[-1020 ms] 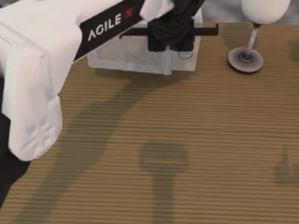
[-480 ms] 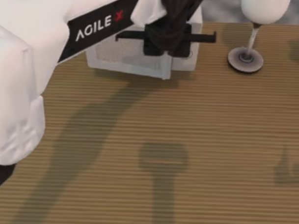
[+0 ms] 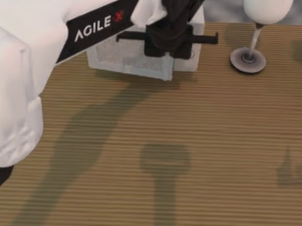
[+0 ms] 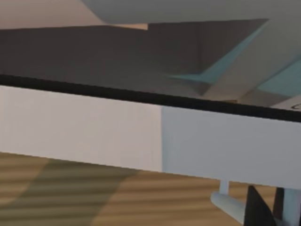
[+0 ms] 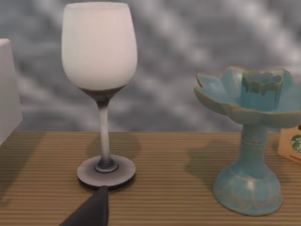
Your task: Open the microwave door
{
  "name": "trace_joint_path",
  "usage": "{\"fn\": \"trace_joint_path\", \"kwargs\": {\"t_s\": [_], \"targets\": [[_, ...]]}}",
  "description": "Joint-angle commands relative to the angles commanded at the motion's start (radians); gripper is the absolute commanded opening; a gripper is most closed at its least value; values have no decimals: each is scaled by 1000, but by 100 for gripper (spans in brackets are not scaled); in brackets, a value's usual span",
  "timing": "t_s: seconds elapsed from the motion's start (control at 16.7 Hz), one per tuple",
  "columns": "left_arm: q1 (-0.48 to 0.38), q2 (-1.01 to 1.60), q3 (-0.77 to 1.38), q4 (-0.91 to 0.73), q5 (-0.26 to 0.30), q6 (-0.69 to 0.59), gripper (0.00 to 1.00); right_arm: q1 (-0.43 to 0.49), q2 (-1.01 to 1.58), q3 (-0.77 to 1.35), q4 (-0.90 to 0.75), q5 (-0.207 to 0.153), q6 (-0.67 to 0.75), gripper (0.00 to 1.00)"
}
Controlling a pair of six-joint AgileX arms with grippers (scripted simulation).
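The left arm [image 3: 49, 55] stretches across the table [image 3: 189, 144] to the microwave [image 3: 190, 62] at the far edge. The microwave door [image 3: 130, 57] stands slightly ajar. The left gripper [image 3: 167, 41] sits at its handle edge; whether its fingers grip, I cannot tell. A wine glass [image 3: 253, 27] stands right of the microwave.

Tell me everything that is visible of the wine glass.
The wine glass stands upright on the wooden table, at the far edge to the right of the microwave, apart from it. Its bowl is milky white, darker at the bottom, on a thin stem and a round grey foot. A blue pedestal dish stands beside it. Nothing touches it but the table.
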Motion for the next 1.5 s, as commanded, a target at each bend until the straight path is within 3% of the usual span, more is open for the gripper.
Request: {"fn": "trace_joint_path", "kwargs": {"t_s": [1.2, 1.5], "targets": [[-6, -1, -1, 4, 6, -2, 0, 0, 0, 0, 0, 0, 0, 100], [4, -68, -113, 61, 28, 62, 0, 0, 0, 0, 0, 0, 0, 100]]}}
